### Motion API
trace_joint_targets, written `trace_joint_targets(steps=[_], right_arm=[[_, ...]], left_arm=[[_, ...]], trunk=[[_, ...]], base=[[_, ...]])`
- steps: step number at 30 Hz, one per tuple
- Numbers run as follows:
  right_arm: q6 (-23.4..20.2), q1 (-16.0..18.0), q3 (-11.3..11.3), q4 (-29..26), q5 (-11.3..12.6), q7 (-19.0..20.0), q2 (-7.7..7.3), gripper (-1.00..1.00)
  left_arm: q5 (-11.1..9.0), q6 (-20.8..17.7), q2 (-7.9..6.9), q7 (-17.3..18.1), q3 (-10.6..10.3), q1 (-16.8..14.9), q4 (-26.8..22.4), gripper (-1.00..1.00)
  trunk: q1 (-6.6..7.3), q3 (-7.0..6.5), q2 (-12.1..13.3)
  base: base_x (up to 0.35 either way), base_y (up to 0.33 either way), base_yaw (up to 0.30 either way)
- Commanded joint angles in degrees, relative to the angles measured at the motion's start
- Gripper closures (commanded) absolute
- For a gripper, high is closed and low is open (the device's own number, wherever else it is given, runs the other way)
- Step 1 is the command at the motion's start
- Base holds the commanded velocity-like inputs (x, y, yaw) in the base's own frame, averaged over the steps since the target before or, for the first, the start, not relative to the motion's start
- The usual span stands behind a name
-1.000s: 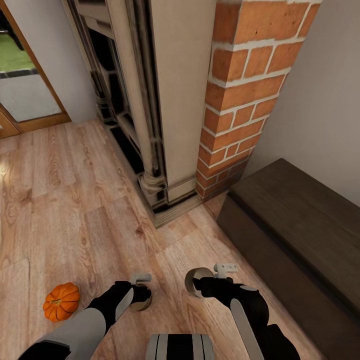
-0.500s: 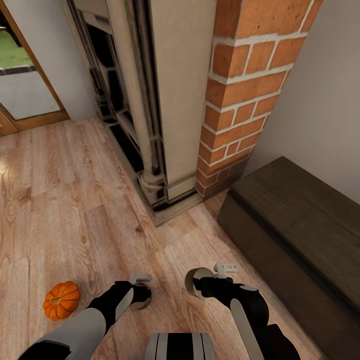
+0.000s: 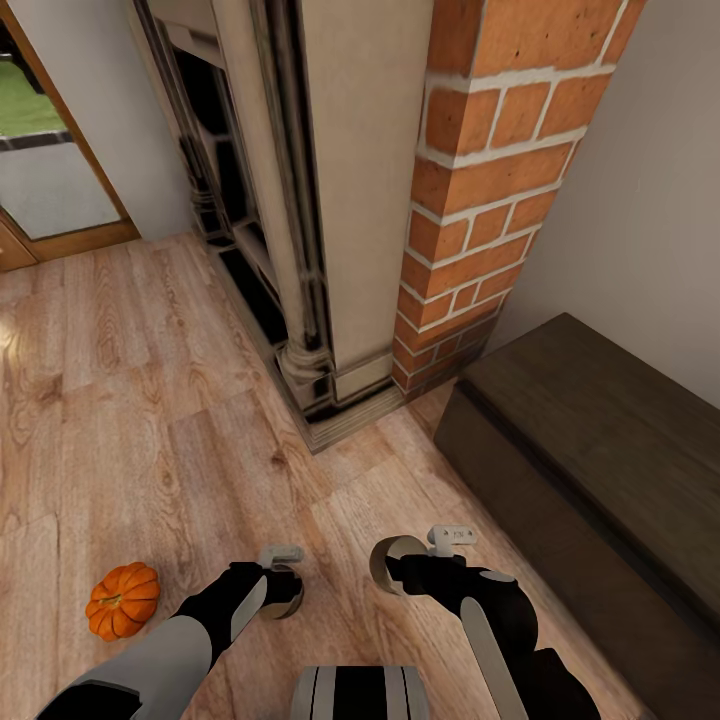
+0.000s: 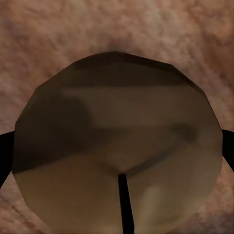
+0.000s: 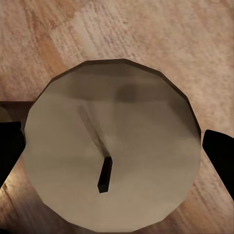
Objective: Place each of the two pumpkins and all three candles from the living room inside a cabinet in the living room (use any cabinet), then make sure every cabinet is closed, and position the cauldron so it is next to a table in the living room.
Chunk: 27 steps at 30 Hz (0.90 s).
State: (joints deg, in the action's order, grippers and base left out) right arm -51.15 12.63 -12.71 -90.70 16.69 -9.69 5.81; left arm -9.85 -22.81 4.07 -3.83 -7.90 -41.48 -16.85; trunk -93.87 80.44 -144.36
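My left gripper is shut on a pale stubby candle, whose wick end looms close in the left wrist view, with dark fingers at its sides. My right gripper is shut on a second candle, also seen end-on between black fingers. Both hang low over the wood floor. One orange pumpkin lies on the floor left of my left arm. The dark brown cabinet stands to the right, its fronts closed.
A tall fireplace surround with a red brick column rises straight ahead. A glazed door is at the far left. Light wood-plank floor stretches between them. A grey wall backs the cabinet.
The whole picture shifted slightly a second ago, a camera move. Both arms and their candles hold the same pose, and the pumpkin has not moved.
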Motion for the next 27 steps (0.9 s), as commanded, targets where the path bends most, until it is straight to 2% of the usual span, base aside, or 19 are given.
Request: trace_joint_targets(steps=[1, 19, 27], right_arm=[[-0.2, 0.0, 0.0, 0.0, 0.6, -0.6, 0.0, 1.0], [-0.2, 0.0, 0.0, 0.0, 0.6, -0.6, 0.0, 1.0], [-0.2, 0.0, 0.0, 0.0, 0.6, -0.6, -0.01, 1.0]], left_arm=[[-0.5, -0.3, -0.03, -0.4, -0.5, 0.0, -0.1, 1.0], [-0.6, -0.7, -0.12, -0.2, -0.4, 0.0, -0.2, 1.0], [-0.6, -1.3, -0.12, -0.3, -0.2, 0.0, -0.2, 1.0]], trunk=[[0.01, 0.04, 0.0], [0.01, 0.04, 0.0], [0.22, -1.74, 0.1]], base=[[0.0, 0.0, 0.0], [0.0, 0.0, 0.0], [0.0, 0.0, 0.0]])
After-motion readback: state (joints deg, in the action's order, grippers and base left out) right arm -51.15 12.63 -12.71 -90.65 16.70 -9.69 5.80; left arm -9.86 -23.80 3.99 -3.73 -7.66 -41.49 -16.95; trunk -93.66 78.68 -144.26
